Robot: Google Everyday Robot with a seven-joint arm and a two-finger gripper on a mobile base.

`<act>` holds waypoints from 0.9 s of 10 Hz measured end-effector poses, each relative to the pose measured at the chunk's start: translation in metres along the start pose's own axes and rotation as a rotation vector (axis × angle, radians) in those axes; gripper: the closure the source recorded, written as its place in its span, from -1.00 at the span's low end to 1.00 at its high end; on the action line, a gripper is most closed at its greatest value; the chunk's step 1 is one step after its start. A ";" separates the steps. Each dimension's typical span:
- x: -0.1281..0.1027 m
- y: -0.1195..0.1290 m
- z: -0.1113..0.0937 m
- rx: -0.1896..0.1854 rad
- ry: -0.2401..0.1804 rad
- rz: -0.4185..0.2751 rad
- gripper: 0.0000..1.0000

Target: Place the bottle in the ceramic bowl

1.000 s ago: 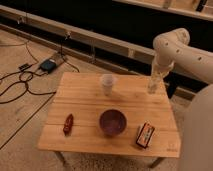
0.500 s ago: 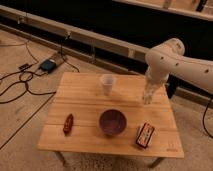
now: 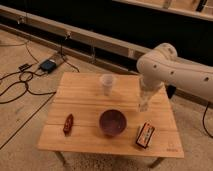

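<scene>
Nearest, on the front right of the wooden table (image 3: pixel 82 102), lies a flat red-and-white box (image 3: pixel 145 135). Left of it sits the purple bowl (image 3: pixel 112 122), nothing showing in it, and further left a small red object (image 3: pixel 68 123). Behind the box and right of the bowl, the gripper (image 3: pixel 144 96) points downward from the white arm (image 3: pixel 170 72), its jaws closed on the bottle (image 3: pixel 143 105), which hangs roughly upright over the table, apart from the bowl. Further back stands a clear cup (image 3: pixel 107 83). Beyond the table, cables (image 3: pixel 20 90) and a dark box (image 3: pixel 48 65) lie on the floor.
</scene>
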 end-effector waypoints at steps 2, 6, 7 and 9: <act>0.013 0.038 -0.012 -0.036 0.002 0.008 1.00; 0.038 0.089 -0.022 -0.071 0.021 -0.015 1.00; 0.045 0.099 -0.024 -0.072 0.024 -0.022 1.00; 0.051 0.110 -0.025 -0.074 0.031 -0.031 1.00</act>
